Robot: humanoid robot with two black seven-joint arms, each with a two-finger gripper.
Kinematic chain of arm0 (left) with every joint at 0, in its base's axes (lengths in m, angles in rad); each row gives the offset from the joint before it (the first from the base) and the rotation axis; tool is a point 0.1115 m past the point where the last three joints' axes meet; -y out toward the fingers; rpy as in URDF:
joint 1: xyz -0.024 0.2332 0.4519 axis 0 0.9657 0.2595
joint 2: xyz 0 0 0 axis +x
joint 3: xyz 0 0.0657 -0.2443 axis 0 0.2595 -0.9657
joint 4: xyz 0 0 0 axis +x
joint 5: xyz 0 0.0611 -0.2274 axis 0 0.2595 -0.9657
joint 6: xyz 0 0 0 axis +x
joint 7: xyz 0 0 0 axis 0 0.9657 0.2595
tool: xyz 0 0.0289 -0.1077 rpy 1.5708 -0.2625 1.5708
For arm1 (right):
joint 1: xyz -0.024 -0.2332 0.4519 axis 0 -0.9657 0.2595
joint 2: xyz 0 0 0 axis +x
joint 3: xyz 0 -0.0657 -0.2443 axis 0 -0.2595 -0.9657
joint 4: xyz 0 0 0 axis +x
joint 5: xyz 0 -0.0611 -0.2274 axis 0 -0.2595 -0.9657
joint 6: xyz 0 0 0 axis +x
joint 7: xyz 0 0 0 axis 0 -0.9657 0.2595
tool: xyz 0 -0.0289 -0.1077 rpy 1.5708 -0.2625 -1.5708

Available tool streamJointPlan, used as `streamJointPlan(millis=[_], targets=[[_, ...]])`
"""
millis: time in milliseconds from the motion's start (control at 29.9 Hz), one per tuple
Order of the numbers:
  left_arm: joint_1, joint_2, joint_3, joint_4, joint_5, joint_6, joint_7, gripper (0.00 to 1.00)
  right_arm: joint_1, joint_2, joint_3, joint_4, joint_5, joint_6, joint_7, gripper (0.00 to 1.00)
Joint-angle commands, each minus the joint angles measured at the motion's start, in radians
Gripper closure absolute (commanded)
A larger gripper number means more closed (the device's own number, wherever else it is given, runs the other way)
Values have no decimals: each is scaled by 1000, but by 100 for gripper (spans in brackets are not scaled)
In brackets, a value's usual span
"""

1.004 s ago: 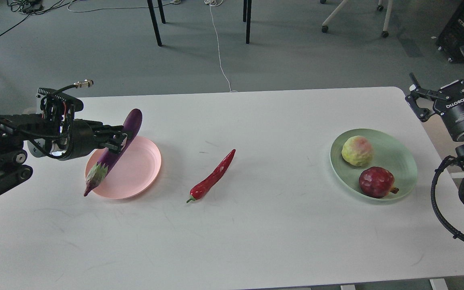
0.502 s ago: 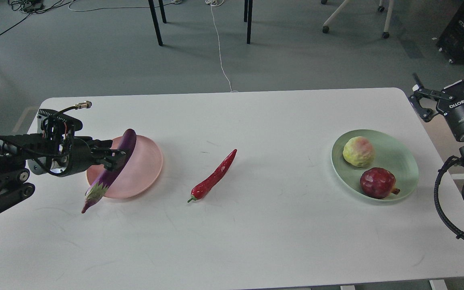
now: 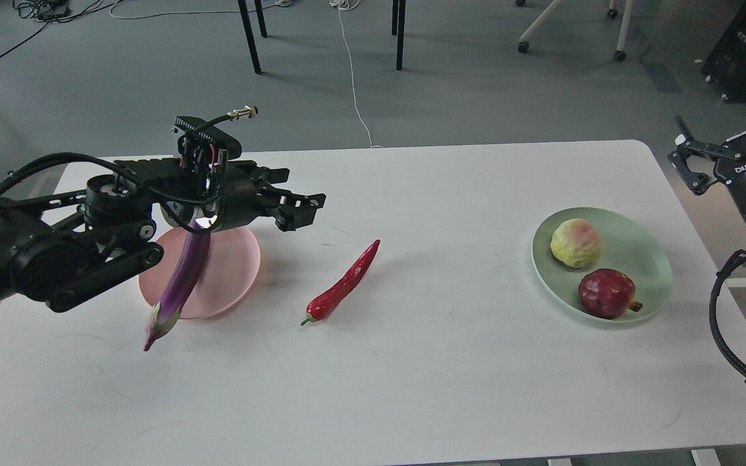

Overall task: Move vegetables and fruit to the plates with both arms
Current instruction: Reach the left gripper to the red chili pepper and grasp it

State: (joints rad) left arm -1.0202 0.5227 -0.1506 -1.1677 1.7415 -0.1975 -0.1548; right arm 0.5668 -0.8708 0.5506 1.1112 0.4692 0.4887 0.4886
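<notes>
Half done: the pale green plate (image 3: 651,249) already carries both fruits, the blushed yellow-green fruit (image 3: 575,242) on its far side and the dark red pomegranate (image 3: 607,292) on its near side, while the pink plate (image 3: 234,275) holds only part of its share. The purple eggplant (image 3: 182,285) lies across the pink plate's near-left rim, its calyx end hanging past the edge over the white table (image 3: 412,375) (whether it rests stably cannot be told). The left gripper (image 3: 302,210) hovers just beyond the pink plate's far-right edge, fingers spread and holding nothing, apparently between the eggplant placement and a reach for the red chili pepper (image 3: 342,283), which lies on the table just right of the pink plate. The next move likely calls for lowering onto the chili's slim body, closing across its width, and carrying it back over the pink plate. The right gripper (image 3: 729,158) waits well right of the pink plate, fingers apart, empty.
</notes>
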Motion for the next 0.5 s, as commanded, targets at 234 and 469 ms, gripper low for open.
streamJointPlan(millis=[234, 469], targets=[[8, -170, 52, 10, 178, -8, 14, 18, -10, -56, 0, -7, 0, 0, 0, 1], [98, -196, 144, 69, 279, -20, 12, 23, -31, -76, 0, -11, 2, 0, 0, 1]])
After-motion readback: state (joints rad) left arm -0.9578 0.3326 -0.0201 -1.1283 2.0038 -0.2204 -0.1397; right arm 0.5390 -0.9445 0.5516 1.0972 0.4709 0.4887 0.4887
